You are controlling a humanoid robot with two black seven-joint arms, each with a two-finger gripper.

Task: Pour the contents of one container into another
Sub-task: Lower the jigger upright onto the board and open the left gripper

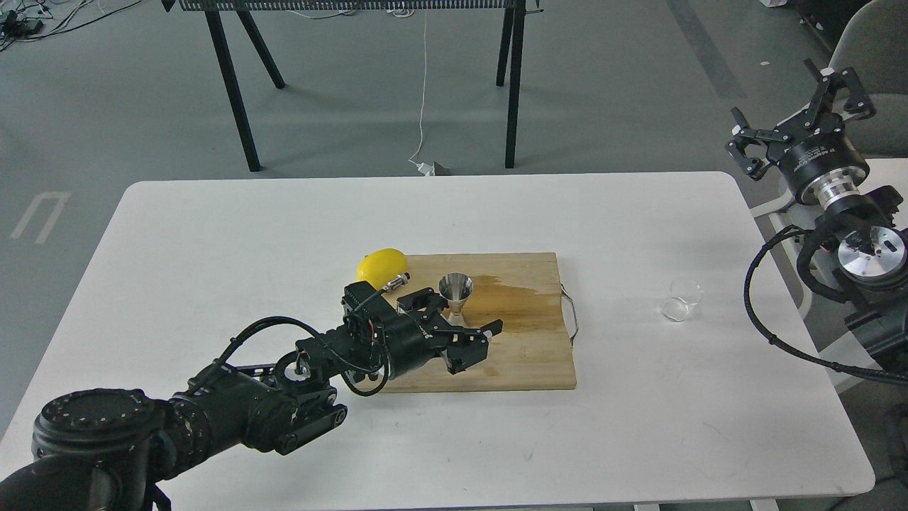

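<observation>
The small steel jigger (pixel 455 294) stands upright on the wooden cutting board (pixel 525 355). My left gripper (pixel 461 312) is open and low over the board, with one finger behind the jigger's left side and the other in front of its base; I cannot tell whether they touch it. The clear glass cup (pixel 681 300) sits alone on the white table right of the board, upright. My right gripper (pixel 793 110) hangs open, high and beyond the table's right edge, far from the cup.
A yellow lemon (pixel 379 264) lies at the board's back left corner, just behind my left wrist. A dark wet stain (pixel 511 294) spreads over the board right of the jigger. The white table (pixel 213 234) ends close to the right arm.
</observation>
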